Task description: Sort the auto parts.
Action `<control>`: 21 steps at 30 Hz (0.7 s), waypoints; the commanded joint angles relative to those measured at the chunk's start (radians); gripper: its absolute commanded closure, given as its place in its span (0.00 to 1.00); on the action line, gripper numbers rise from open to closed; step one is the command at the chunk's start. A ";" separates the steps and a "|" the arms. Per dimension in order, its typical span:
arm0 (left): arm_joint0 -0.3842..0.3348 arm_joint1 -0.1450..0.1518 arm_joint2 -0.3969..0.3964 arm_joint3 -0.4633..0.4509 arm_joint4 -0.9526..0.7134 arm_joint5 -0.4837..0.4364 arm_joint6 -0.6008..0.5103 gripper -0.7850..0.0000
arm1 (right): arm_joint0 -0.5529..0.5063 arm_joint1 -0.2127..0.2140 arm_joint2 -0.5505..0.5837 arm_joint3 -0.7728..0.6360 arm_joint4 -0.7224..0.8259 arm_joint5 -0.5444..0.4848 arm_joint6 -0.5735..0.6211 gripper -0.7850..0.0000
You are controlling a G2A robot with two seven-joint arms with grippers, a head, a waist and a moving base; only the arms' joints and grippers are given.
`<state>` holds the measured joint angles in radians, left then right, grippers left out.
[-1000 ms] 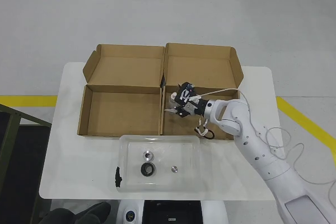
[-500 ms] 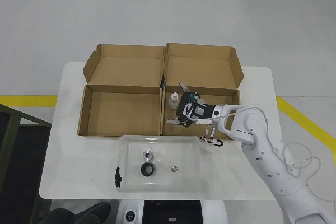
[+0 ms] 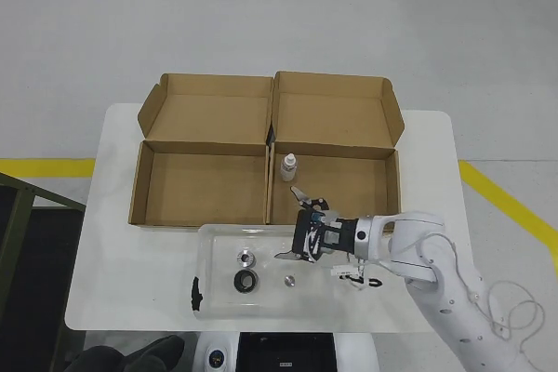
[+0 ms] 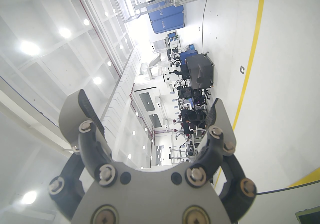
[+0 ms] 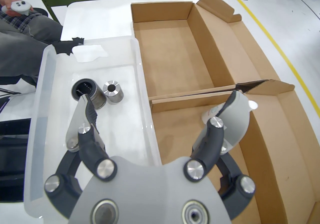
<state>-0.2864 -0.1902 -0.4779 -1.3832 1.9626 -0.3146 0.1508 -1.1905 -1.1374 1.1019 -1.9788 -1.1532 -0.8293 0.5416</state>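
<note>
My right gripper [image 3: 293,225] hangs open and empty over the seam between the clear plastic bin [image 3: 205,234] and the right cardboard box [image 3: 353,191]. In the bin lie a black linear bearing [image 3: 247,281], a silver collet [image 3: 247,258] and a small silver part [image 3: 289,278]. In the right wrist view one fingertip of the gripper [image 5: 160,99] overlaps the bearing [image 5: 87,93], next to the collet [image 5: 113,91]. A white bottle [image 3: 287,167] stands in the right box's far left corner, partly hidden behind a finger [image 5: 209,114]. My left gripper [image 4: 148,99] is open, pointing up at the hall.
The left cardboard box [image 3: 200,191] holds nothing; both boxes have lids folded back. A black torn scrap [image 3: 196,296] sits on the bin's left rim. White table [image 3: 121,270] surface lies bare to the left of the bin.
The right gripper let go of the white bottle in the right box, then drew back toward the near side until it was over the bin's edge.
</note>
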 commanded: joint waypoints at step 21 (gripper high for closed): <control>0.000 0.000 0.000 0.000 0.000 0.000 0.000 0.00 | -0.068 0.033 -0.084 -0.078 -0.065 -0.081 0.229 0.17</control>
<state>-0.2864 -0.1902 -0.4779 -1.3832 1.9626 -0.3146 0.1508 -1.2551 -1.1056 1.0239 -2.0567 -1.2141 -0.9093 0.7630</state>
